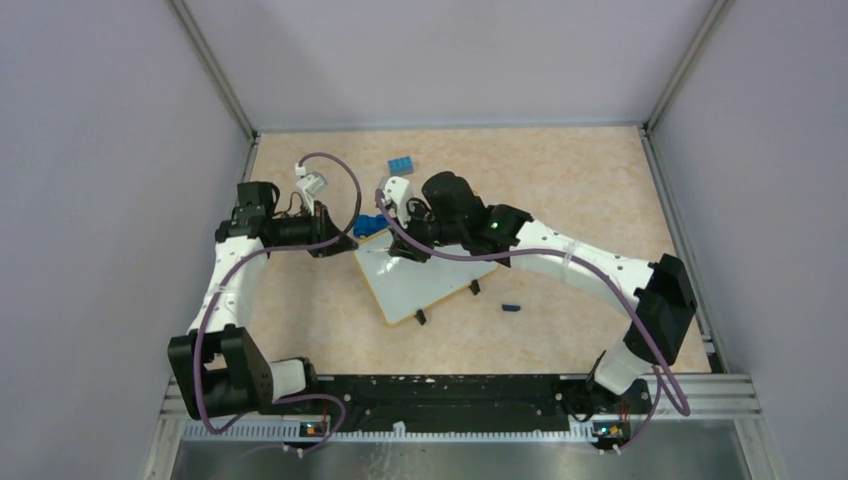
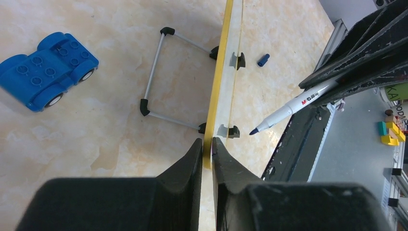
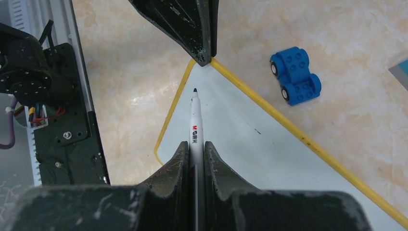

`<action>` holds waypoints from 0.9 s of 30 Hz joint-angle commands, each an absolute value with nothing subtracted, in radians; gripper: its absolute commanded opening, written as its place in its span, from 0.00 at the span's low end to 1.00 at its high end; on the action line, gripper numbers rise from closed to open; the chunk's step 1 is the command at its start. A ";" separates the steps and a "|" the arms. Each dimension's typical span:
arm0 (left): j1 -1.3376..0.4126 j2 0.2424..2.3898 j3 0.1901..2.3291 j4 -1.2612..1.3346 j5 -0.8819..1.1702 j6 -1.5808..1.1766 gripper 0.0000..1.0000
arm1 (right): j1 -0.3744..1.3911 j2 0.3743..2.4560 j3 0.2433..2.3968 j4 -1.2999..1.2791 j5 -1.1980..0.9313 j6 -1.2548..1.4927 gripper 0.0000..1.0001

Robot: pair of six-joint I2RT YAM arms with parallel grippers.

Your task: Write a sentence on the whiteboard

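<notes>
White and almost blank, the board (image 1: 425,288) is found at the centre of the surface (image 1: 590,200) in the top view, with its clip feet (image 1: 420,317) toward 5 o'clock. From the left wrist view it is judged to be propped at a slope on a wire stand (image 2: 156,79) behind it, not laid flat.

The left jaws are closed fully on the yellow rim (image 2: 219,72) at the board's 10 o'clock corner. This hold is judged to be a brace, so that the propped board is not tipped or slid under pen pressure.

The right jaws are closed on the barrel of an uncapped marker (image 3: 195,122), carried in line with the jaws, blue tip (image 3: 195,90) forward. The tip is presented near the braced corner, where a top line would begin. A small gap to the face shows in the left wrist view, so contact is judged not yet made. One short dark mark (image 3: 257,131) is seen; no line of writing is present.

The cap (image 1: 511,307) lies at 4 o'clock of the board, apart from it. A blue car (image 1: 368,226) stands just behind the board at 11 o'clock, and a blue brick (image 1: 402,165) lies at 12 o'clock, well apart. Neither obstructs the writing path.
</notes>
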State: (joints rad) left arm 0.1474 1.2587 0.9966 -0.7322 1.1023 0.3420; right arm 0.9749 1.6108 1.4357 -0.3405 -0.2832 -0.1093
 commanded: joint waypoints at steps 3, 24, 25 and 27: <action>0.144 1.243 0.982 -0.696 1.123 0.332 0.11 | 0.997 1.613 1.450 -0.315 -0.264 -0.104 0.00; 0.143 1.226 0.971 -0.692 1.125 0.349 0.00 | 1.001 1.649 1.441 -0.316 -0.236 -0.105 0.00; 0.143 1.227 0.971 -0.692 1.126 0.350 0.00 | 1.001 1.652 1.442 -0.317 -0.237 -0.105 0.00; 0.143 1.227 0.971 -0.692 1.126 0.351 0.00 | 1.000 1.654 1.443 -0.319 -0.237 -0.103 0.00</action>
State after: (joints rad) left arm 0.1474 1.2568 0.9848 -0.7052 1.1030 0.3424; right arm 0.9867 1.6386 1.4338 -0.3428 -0.2466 -0.1089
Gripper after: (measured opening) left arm 0.023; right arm 0.095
